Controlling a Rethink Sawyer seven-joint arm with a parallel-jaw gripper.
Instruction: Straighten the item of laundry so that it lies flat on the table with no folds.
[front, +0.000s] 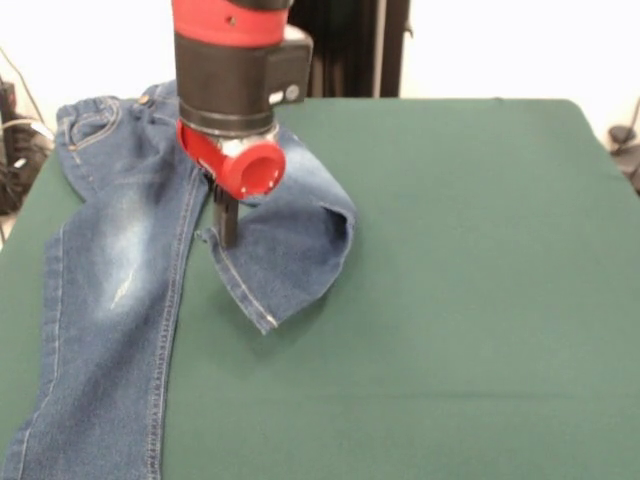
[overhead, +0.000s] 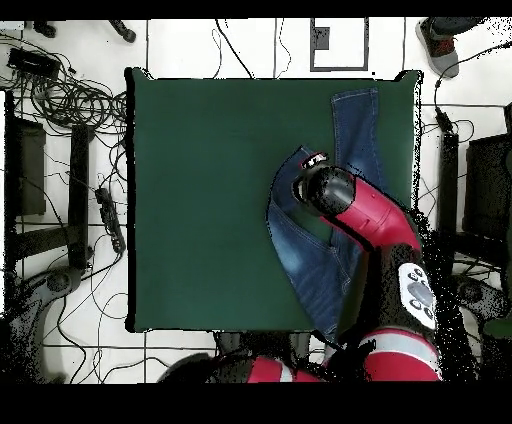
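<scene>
We saw the dark green table (front: 470, 300) taking up most of the front view, bare across its whole right side. The blue denim jeans (front: 110, 300) lay along its left side in that view. One leg ran straight from the waistband (front: 95, 110) at the far corner down toward the near edge, with a faded whitish patch on the thigh. The other leg was folded back on itself, forming a rounded flap (front: 290, 250) beside the crotch, its hem turned over.

The red and black arm (front: 235, 70) came down over the upper part of the jeans and hid the seat and part of the waistband from the front. In the overhead view the arm (overhead: 370, 215) likewise covered much of the garment. The gripper (front: 227, 220) stood at the edge of the folded leg, its dark tip down at the cloth. It seemed to touch the denim, and its fingers were closed.

Off the table, the overhead view showed tangled cables (overhead: 70, 100) on the tiled floor and a shoe (overhead: 440, 40) at the top edge.
</scene>
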